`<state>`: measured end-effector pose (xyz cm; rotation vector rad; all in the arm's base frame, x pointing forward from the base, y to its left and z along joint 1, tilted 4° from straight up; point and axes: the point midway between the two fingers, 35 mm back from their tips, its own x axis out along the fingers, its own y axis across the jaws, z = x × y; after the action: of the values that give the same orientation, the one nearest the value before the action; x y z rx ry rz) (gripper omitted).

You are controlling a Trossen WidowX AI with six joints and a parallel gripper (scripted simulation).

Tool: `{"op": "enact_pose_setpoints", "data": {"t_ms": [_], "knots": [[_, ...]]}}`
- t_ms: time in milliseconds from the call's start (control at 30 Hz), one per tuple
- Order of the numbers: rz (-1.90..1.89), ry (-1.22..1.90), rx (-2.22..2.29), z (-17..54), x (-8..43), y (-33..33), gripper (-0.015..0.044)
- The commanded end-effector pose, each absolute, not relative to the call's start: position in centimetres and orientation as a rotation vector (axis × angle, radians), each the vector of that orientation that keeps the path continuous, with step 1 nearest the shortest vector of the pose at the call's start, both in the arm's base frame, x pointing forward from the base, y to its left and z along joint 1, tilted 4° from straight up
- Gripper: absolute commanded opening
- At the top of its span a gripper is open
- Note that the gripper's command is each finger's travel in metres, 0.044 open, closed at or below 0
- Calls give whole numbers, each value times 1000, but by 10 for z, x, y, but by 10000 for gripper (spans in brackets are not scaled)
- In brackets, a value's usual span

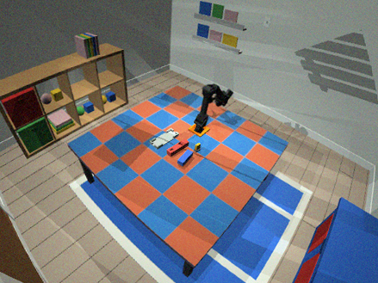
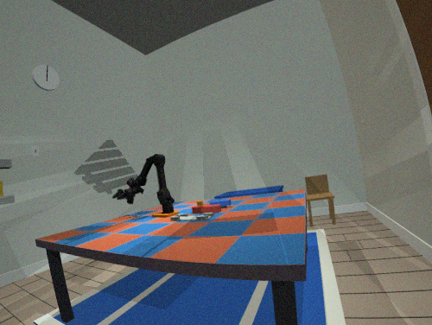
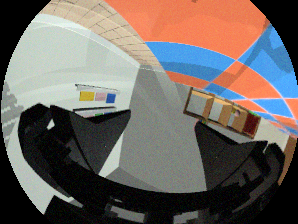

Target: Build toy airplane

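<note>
The pale grey jig (image 1: pixel 159 141) (image 2: pixel 190 218) lies on the table, with nothing in its cradle. The red fuselage (image 1: pixel 178 148) (image 2: pixel 207 209) lies beside it, with dark sockets on its top. The blue wing (image 1: pixel 185 157) (image 2: pixel 222 202) lies beyond the fuselage from the jig. The small yellow tail fin (image 1: pixel 197 147) (image 2: pixel 200 203) stands near the fuselage's end and the wing. The parts are apart from one another. My gripper (image 1: pixel 229 97) (image 2: pixel 119 198) (image 3: pixel 164 119) is open and empty, raised on the far side of the arm's base from the parts.
The arm's orange base plate (image 1: pixel 205 132) (image 2: pixel 156 214) is on the checkered table (image 1: pixel 188 192) (image 2: pixel 194 250), close to the jig and tail fin. A cube shelf (image 1: pixel 32 79) (image 3: pixel 214 106) stands beyond the table. Wall ledges (image 1: pixel 219 20) (image 3: pixel 95 108) hold coloured squares.
</note>
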<state>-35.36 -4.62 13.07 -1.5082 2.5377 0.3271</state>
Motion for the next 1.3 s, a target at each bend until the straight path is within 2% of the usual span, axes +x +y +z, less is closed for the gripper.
{"op": "enact_pose_setpoints", "data": {"t_ms": [0, 33, 300, 633, 967, 1267], "knots": [[328, 2540, -1501, 130, -354, -45, 426], [330, 2545, -1480, 130, -355, -41, 440], [381, 2630, -1078, 120, -358, 51, 440], [704, 2597, -549, 118, -312, 195, 440], [946, 2365, -58, 122, -192, 329, 440], [1045, 2034, 194, 122, -43, 385, 440]]}}
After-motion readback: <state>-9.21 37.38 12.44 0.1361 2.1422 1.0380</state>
